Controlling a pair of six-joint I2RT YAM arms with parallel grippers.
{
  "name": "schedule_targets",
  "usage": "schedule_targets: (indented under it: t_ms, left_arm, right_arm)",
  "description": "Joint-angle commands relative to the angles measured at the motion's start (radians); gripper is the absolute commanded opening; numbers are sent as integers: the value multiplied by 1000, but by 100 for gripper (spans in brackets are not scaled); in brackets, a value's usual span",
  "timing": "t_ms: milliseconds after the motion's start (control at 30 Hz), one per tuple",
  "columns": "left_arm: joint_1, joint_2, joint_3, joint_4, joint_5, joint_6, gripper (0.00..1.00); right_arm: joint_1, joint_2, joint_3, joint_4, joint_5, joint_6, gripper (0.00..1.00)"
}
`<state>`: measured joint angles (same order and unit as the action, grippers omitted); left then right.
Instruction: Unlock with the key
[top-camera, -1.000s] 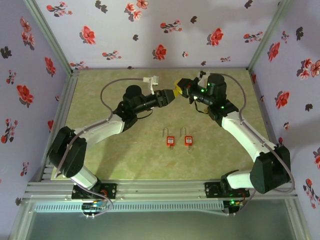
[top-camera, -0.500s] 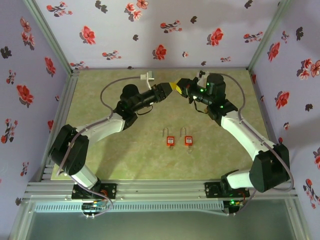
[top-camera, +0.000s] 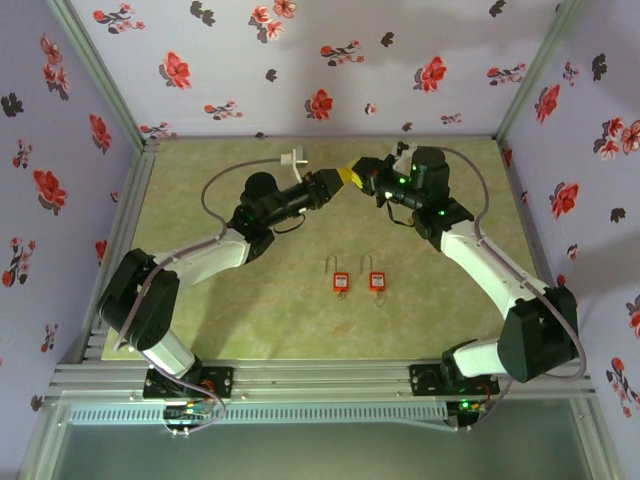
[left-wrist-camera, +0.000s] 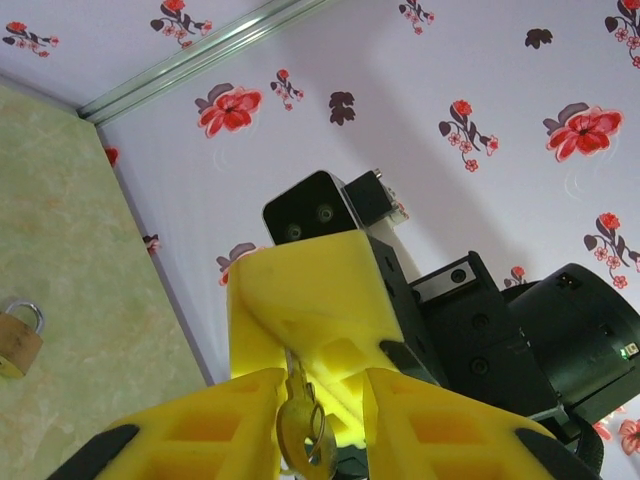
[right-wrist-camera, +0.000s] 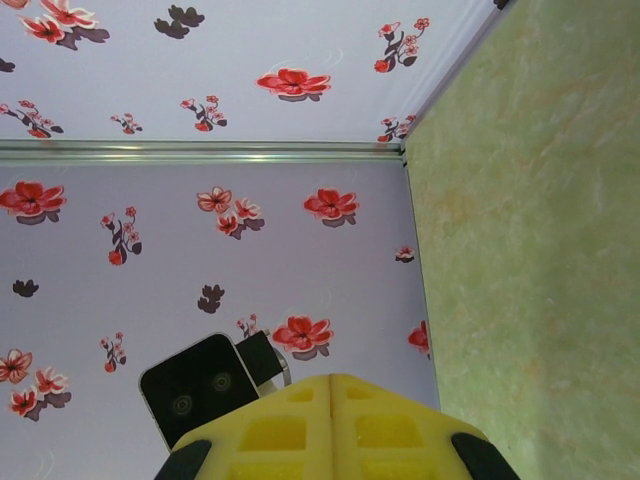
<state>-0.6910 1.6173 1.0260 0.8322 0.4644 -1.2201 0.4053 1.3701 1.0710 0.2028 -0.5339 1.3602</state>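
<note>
The brass key (left-wrist-camera: 305, 425) hangs by its blade from my right gripper (left-wrist-camera: 292, 348), whose yellow fingers (right-wrist-camera: 300, 430) are pressed together. My right gripper (top-camera: 353, 175) meets my left gripper (top-camera: 337, 181) in the air over the back middle of the table. My left gripper (left-wrist-camera: 322, 385) has its jaws on either side of the key's head and ring, with a gap still showing on the right side. Two red padlocks (top-camera: 342, 281) (top-camera: 377, 280) lie side by side at the table's centre. A brass padlock (left-wrist-camera: 18, 340) lies on the table surface.
Floral walls (top-camera: 330, 60) close the table in at the back and on both sides. A grey cable (top-camera: 215, 180) loops over the table behind the left arm. Green table surface (top-camera: 300, 320) stretches in front of the red padlocks.
My left gripper has stayed at the right gripper's tip, and its jaws have narrowed around the key's head. The right arm has barely shifted.
</note>
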Motion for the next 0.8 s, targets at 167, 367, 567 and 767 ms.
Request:
schedule_targets:
  t_ms: [167,367,567,767]
  left_arm:
    - [-7,1,-23,72,9,-32,19]
    - [-5,18,-29,106,11,-54,2]
    - [-4,22,-37,125,21,-57,0]
    - [-2,-13,-49,93,17,17,0]
  right_arm:
    - [6,15,29,8,2,-30,0]
    - [8,15,30,6,2,-30,0]
    - [7,18,24,7,3,-40,0]
    - [-2,-4,26,-49,18,-89,12]
